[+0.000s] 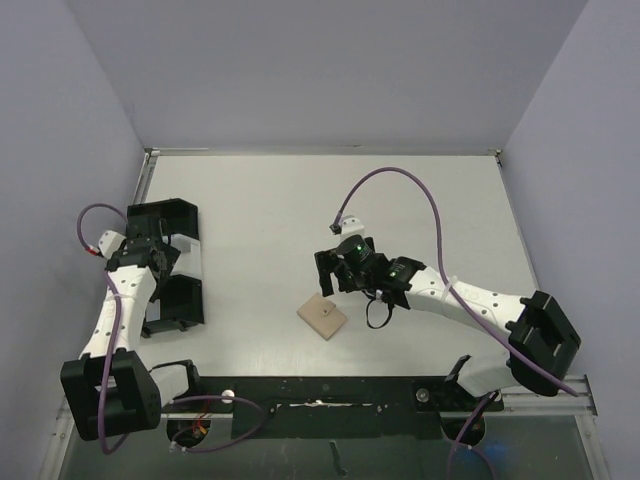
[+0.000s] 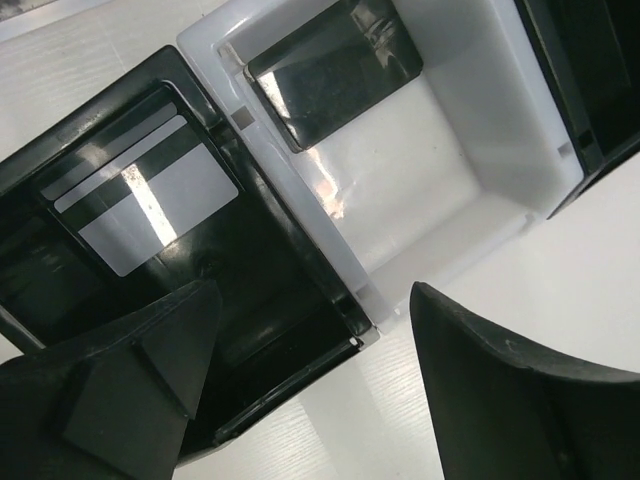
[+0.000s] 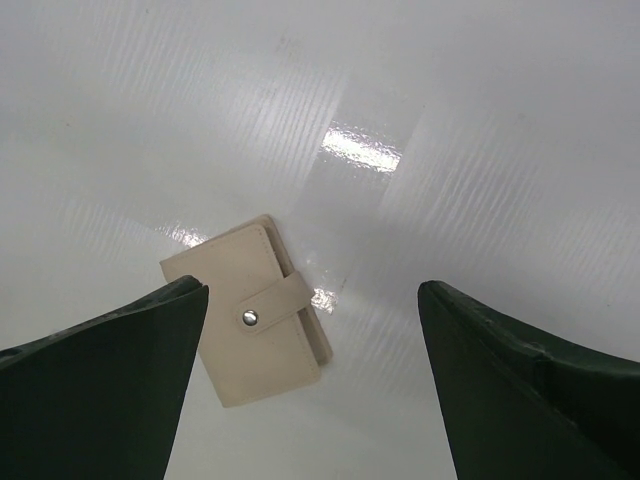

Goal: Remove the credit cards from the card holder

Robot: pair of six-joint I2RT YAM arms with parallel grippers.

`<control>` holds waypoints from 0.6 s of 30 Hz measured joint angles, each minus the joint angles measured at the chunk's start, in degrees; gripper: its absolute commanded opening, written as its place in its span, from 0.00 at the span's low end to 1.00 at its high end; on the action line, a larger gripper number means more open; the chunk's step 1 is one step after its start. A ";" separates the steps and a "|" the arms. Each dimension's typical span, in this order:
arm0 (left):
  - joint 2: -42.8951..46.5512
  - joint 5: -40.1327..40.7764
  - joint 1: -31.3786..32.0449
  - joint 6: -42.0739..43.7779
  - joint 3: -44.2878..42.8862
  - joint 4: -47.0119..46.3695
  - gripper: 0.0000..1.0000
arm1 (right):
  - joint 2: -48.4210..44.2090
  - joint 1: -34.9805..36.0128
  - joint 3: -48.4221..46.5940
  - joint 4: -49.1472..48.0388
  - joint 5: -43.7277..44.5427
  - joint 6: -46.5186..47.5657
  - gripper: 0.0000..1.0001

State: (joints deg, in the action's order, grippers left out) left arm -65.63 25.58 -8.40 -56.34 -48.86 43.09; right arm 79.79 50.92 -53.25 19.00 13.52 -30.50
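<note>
My right fingers (image 3: 100,390) and left fingers (image 2: 500,390) are released. The flat tan square card holder (image 3: 250,330), at seven o'clock from the right fingers, seems light and thin, so I would pinch its opposite edges.

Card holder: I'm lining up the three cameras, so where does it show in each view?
Top external: card holder just below centre, beside the right gripper.
Left wrist: not in it.
Right wrist: lower left of centre, closed, snap up, showing between the open fingers.
Shared landmark: the right gripper, in top and right wrist views.
</note>
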 measured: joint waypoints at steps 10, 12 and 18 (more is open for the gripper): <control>-9.53 -2.43 -1.53 -2.21 -0.81 -1.55 0.64 | -0.70 -0.33 0.00 1.81 0.81 0.07 0.90; -10.73 -3.04 -1.68 -2.93 -1.03 -2.40 0.62 | -0.70 -0.33 0.00 2.14 0.87 0.09 0.90; -13.44 -4.04 -2.05 -3.91 -1.18 -3.78 0.52 | -0.70 -0.33 0.00 2.60 1.29 0.24 0.90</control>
State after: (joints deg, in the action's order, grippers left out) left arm -79.07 21.54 -10.46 -60.25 -50.04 39.31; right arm 79.09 50.59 -53.25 21.61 14.81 -30.26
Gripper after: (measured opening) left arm 0.554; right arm 0.902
